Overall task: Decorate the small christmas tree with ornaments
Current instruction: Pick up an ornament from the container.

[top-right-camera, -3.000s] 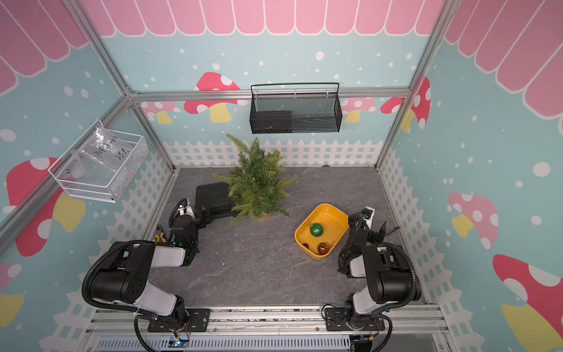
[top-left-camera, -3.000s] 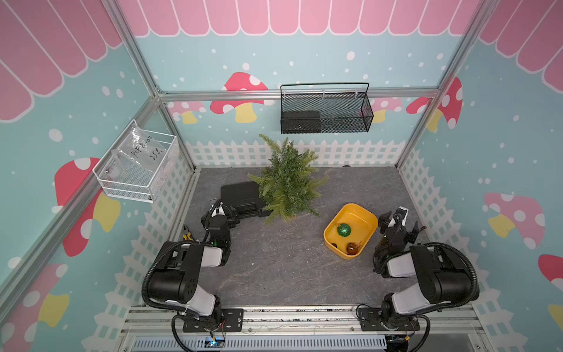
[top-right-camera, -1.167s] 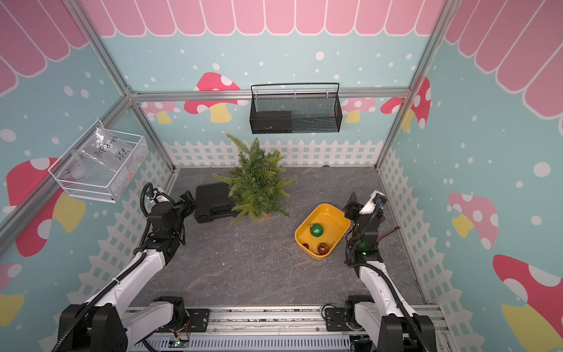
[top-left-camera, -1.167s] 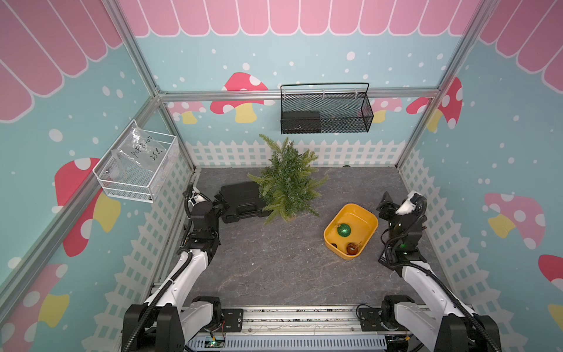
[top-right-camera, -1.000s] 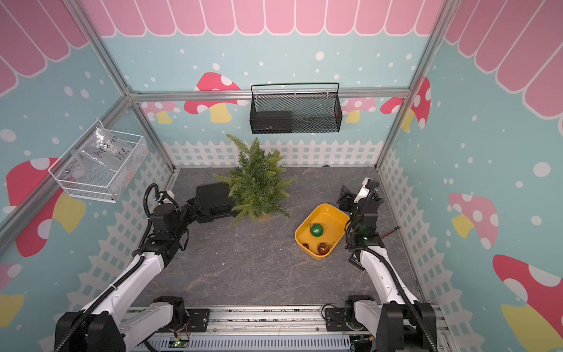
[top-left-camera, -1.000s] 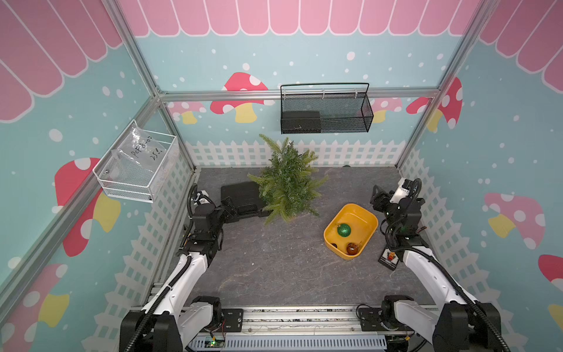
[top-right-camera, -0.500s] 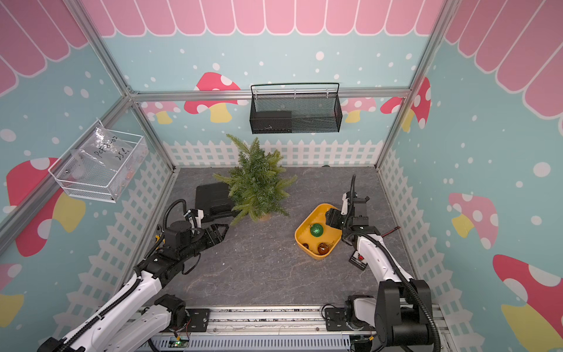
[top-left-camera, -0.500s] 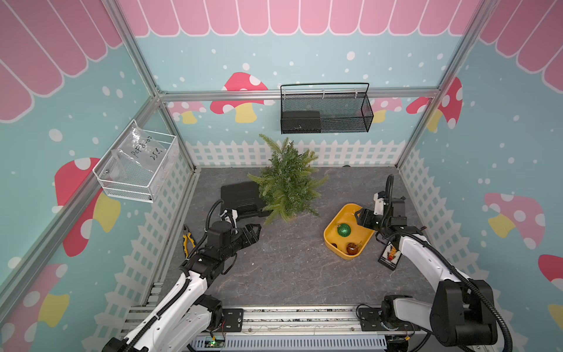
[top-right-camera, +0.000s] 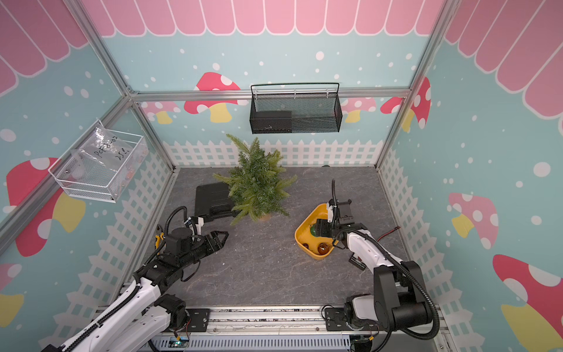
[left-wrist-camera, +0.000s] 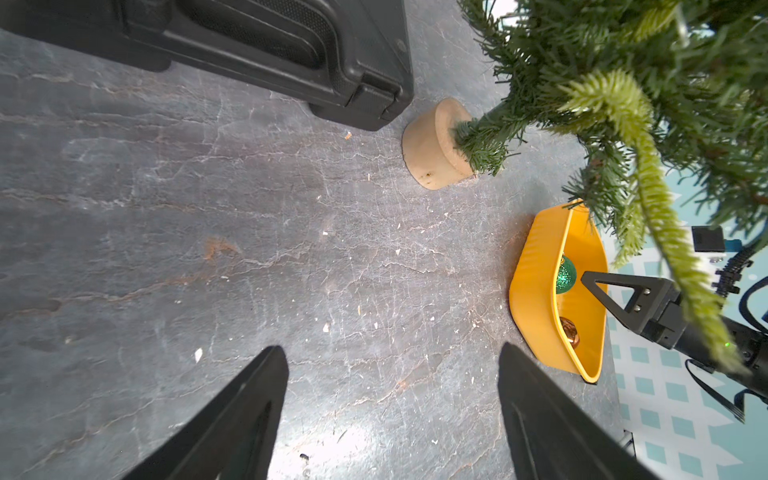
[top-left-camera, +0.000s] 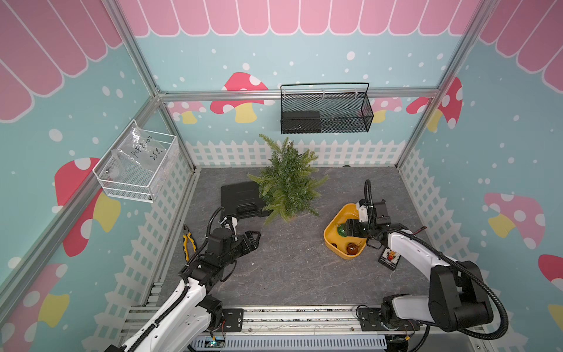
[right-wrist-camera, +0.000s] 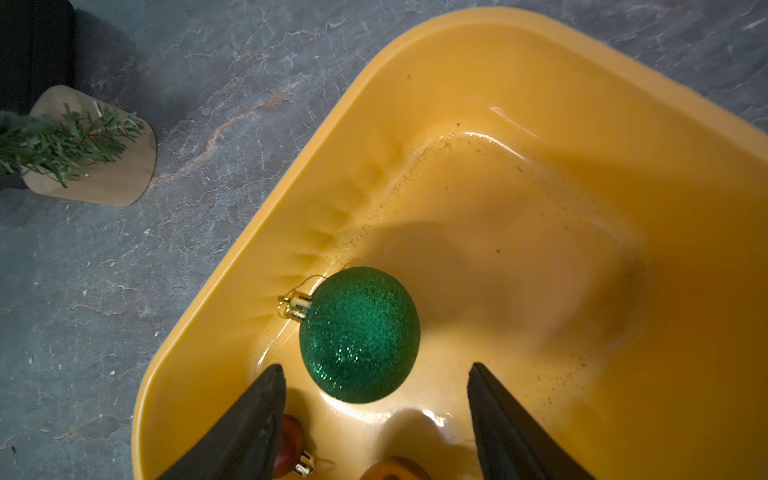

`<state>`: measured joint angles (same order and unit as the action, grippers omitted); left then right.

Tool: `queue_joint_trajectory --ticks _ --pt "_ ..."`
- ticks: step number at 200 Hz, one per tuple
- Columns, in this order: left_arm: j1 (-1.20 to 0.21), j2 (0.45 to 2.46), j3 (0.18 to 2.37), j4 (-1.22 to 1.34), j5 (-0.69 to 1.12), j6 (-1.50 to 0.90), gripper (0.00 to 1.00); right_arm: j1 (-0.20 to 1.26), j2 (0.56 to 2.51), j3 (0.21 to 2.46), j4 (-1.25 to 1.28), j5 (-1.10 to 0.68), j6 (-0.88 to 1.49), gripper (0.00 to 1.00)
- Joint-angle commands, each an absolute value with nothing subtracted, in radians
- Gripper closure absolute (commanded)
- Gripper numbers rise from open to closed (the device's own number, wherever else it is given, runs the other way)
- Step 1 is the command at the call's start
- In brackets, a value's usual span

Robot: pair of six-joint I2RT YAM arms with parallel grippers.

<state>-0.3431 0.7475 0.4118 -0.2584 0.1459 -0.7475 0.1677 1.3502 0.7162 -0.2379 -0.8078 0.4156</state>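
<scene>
The small christmas tree (top-left-camera: 286, 183) stands upright at the back centre on a round wooden base (left-wrist-camera: 436, 145). To its right a yellow tub (top-left-camera: 330, 243) holds the ornaments: a glittery green bauble (right-wrist-camera: 359, 334), an amber one (top-left-camera: 352, 249) and a small red one (right-wrist-camera: 291, 446). My right gripper (right-wrist-camera: 376, 368) hangs open inside the tub, its fingers on either side of the green bauble's near end without touching it. Left of centre, my left gripper (top-left-camera: 254, 239) is open and empty low over the bare floor (left-wrist-camera: 391, 348), pointing toward the tree and tub.
A black case (top-left-camera: 240, 198) lies against the tree's left side. Yellow-handled pliers (top-left-camera: 187, 240) lie by the left fence. A small black device (top-left-camera: 390, 259) sits right of the tub. A black mesh basket (top-left-camera: 326, 109) and a white wire basket (top-left-camera: 137, 170) hang on the walls.
The right gripper has swung from the right fence over the tub and dropped to the green bauble. The left gripper has moved from the left fence toward the middle of the floor.
</scene>
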Motion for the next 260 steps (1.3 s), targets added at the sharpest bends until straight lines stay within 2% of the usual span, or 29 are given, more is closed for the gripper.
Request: queue_joint_trajectory --ticks 1,97,146,163,168,173,177,182,236,260 --pt "-0.351 0.747 0.4 -0.254 0.135 -0.776 0.18 0.182 1.389 0.735 -0.214 -0.765 0.394 0.28" --pt "-0.353 0.739 0.377 -0.247 0.132 -0.797 0.19 0.221 1.483 0.718 -0.106 -0.767 0.415 0.3" --pt "-0.354 0.733 0.374 -0.248 0.131 -0.799 0.19 0.226 1.512 0.731 -0.101 -0.755 0.407 0.35" --pt "-0.353 0.732 0.374 -0.247 0.135 -0.802 0.19 0.231 1.505 0.734 -0.126 -0.76 0.395 0.28" --pt "-0.353 0.732 0.374 -0.248 0.136 -0.801 0.2 0.232 1.497 0.73 -0.129 -0.757 0.393 0.18" --pt "-0.353 0.73 0.374 -0.247 0.137 -0.802 0.2 0.233 1.49 0.724 -0.129 -0.751 0.395 0.16" --pt "-0.353 0.731 0.374 -0.247 0.137 -0.802 0.19 0.235 1.485 0.721 -0.128 -0.749 0.393 0.11" --pt "-0.353 0.73 0.374 -0.248 0.137 -0.802 0.19 0.236 1.479 0.719 -0.131 -0.745 0.389 0.1" --pt "-0.353 0.742 0.379 -0.242 0.137 -0.798 0.2 0.244 1.498 0.717 -0.135 -0.732 0.379 0.23" --pt "-0.355 0.737 0.376 -0.241 0.138 -0.8 0.2 0.252 1.502 0.727 -0.145 -0.736 0.375 0.22"
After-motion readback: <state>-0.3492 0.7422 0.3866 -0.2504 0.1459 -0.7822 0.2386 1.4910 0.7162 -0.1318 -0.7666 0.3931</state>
